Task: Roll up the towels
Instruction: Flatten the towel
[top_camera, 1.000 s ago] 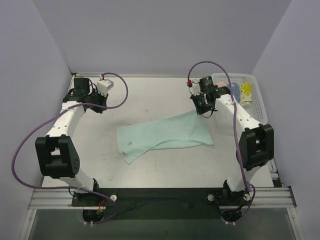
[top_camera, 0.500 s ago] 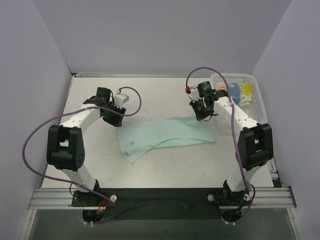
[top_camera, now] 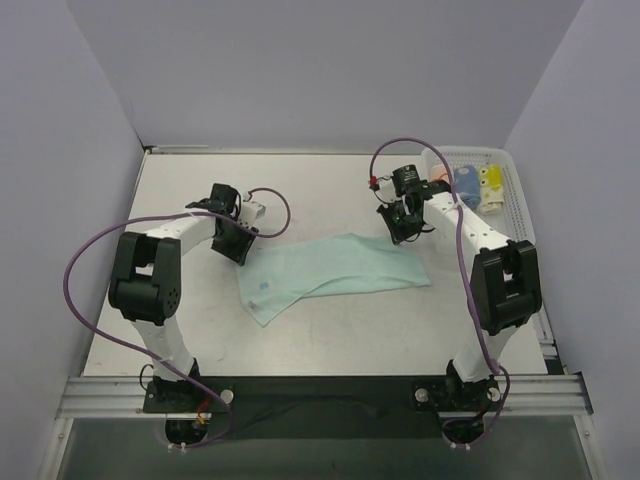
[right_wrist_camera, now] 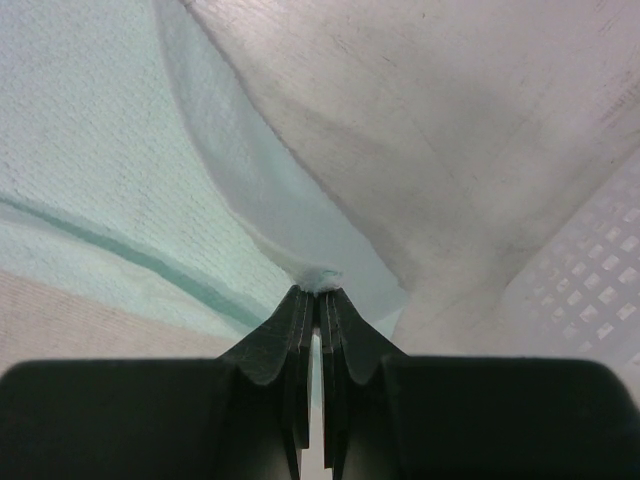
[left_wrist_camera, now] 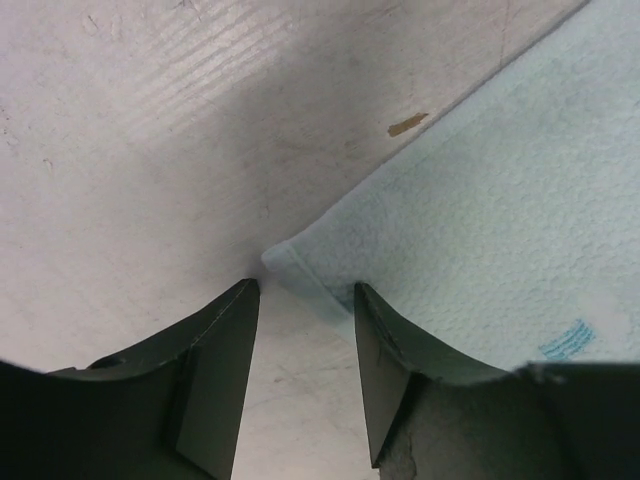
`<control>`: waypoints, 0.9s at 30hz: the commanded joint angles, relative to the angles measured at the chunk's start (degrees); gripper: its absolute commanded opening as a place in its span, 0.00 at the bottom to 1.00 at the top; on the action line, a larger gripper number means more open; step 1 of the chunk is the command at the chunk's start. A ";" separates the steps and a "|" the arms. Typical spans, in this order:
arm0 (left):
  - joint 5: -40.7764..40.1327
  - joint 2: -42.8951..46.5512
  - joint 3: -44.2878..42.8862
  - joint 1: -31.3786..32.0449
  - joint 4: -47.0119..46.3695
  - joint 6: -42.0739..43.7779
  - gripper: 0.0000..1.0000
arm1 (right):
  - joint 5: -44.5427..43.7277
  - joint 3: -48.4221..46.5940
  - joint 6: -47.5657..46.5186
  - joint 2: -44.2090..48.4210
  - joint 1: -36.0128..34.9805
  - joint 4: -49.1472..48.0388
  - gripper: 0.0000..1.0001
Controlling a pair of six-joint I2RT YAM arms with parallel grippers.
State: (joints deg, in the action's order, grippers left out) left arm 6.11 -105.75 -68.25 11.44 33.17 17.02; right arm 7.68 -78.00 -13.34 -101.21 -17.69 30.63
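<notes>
Your mint-green towel [top_camera: 340,262] lies spread on the counter [top_camera: 320,195] between the arms. Your right end effector [right_wrist_camera: 318,288] is pinched tight on the towel's far right corner. Your left end effector [left_wrist_camera: 305,292] stands partly spread, its fingers either side of the left corner, gripping nothing. Rolled towels [top_camera: 478,182] sit in the basket [top_camera: 510,203].

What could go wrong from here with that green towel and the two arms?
The left jaws stand open with a corner of the mint towel just ahead of their tips; closing now might miss it. The right jaws pinch only a small tip of its far corner; a pull might slip it free. The towel lies partly folded over, so a roll may come out crooked.
</notes>
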 commanded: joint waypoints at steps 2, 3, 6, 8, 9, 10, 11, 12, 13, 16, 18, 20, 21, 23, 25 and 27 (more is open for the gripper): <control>-1.89 -3.58 -0.04 1.39 -2.67 -0.67 0.50 | -0.56 -1.46 0.25 -0.65 0.20 1.45 0.00; -1.98 -3.84 -0.13 1.74 -2.67 -0.75 0.48 | -0.56 -1.54 0.33 -0.74 0.29 1.45 0.00; -2.50 -4.46 0.05 2.79 -2.41 -0.23 0.24 | -0.48 -1.81 0.60 -0.92 0.90 1.53 0.00; -2.77 -3.68 -0.04 2.53 -2.41 -0.58 0.00 | 0.05 -1.90 0.69 -0.48 1.34 1.45 0.00; -2.94 -3.15 -0.13 2.10 -2.23 -0.75 0.00 | 0.14 -1.98 0.60 -0.39 1.52 1.45 0.00; -2.07 -1.49 -0.48 1.57 -1.45 -0.93 0.00 | 0.92 -2.07 0.60 0.04 1.70 1.53 0.00; -1.63 -0.25 -1.27 1.04 -0.83 -0.76 0.00 | 1.37 -1.90 0.51 1.44 2.31 1.62 0.00; -1.37 1.15 -1.88 0.60 -0.04 -0.67 0.00 | 2.24 -1.55 0.16 2.41 2.83 1.45 0.00; -0.84 4.91 -2.24 -0.36 1.10 -0.58 0.00 | 3.12 -0.76 0.07 3.55 3.45 1.45 0.00; 2.14 14.65 -1.72 -2.73 1.55 -0.14 0.00 | 5.76 1.52 -0.19 8.21 4.95 1.71 0.00; 3.91 19.60 -0.23 -3.44 2.07 0.38 0.00 | 8.04 2.93 -1.50 12.25 5.04 2.76 0.00; 4.61 26.37 1.27 -4.06 3.30 1.79 0.00 | 10.06 5.22 -2.65 16.28 4.95 3.38 0.00; 4.70 28.56 2.06 -4.06 3.48 2.23 0.00 | 10.94 6.01 -3.17 17.52 4.95 3.73 0.00; 4.61 33.93 4.35 -4.41 4.36 3.46 0.00 | 11.39 7.85 -4.58 20.68 4.86 4.08 0.00; 5.92 38.23 4.44 -4.93 6.72 4.07 0.00 | 12.44 8.56 -5.72 22.89 4.95 5.40 0.00; 7.07 41.31 3.92 -6.43 9.27 3.82 0.00 | 14.02 10.14 -6.25 28.06 5.04 6.28 0.00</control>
State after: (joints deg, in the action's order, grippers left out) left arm 10.26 -66.54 -65.28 6.85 37.08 19.66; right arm 18.33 -69.80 -17.10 -78.04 -12.73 32.86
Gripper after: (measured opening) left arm 0.029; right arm 0.045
